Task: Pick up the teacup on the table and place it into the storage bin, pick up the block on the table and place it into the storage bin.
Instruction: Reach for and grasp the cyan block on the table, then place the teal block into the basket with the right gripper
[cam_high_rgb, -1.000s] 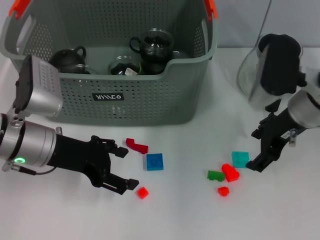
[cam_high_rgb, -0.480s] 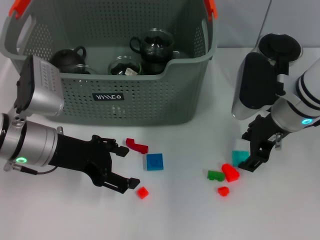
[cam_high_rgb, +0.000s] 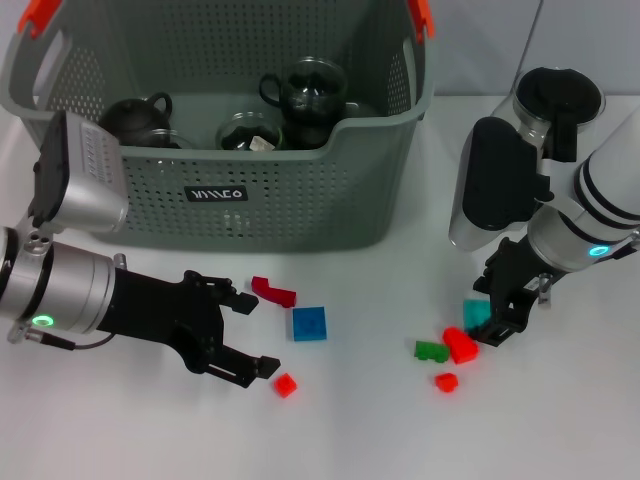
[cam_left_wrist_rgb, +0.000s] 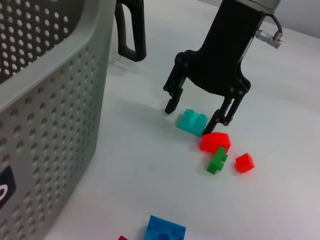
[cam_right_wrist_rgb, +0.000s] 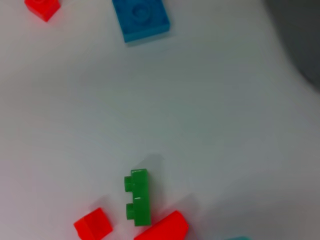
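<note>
Right, R gripper (cam_high_rgb: 496, 306) is low over the table (cam_high_rgb: 360, 420) w/ its fingers spread wide, straddling the teal block (cam_high_rgb: 476, 313). Left wrist view shows it best: one fingertip just beside the block's far side, the other down between the teal block and the big red block (cam_high_rgb: 461, 345), the teal one sitting in the gap, not pinched, nothing gripped. Block's flat on the table, well to the right of the storage bin (cam_high_rgb: 300, 200).

Close by: green block (cam_high_rgb: 431, 351) touching the big red one, small red block (cam_high_rgb: 447, 382) just beside them nearer the robot.

L gripper (cam_high_rgb: 242, 338) hovers low near the bin's front wall, fingers apart, holding nothing. Dark red block (cam_high_rgb: 273, 291) lies just off one fingertip, another small red block (cam_high_rgb: 286, 385) just off the other, blue block (cam_high_rgb: 309, 324) a bit beyond, between the two.

Inside the bin: dark glass teacups (cam_high_rgb: 305, 95), several, standing on the bin floor. Glass jug (cam_high_rgb: 548, 110) w/ black lid stands behind the R arm, outside the bin.
</note>
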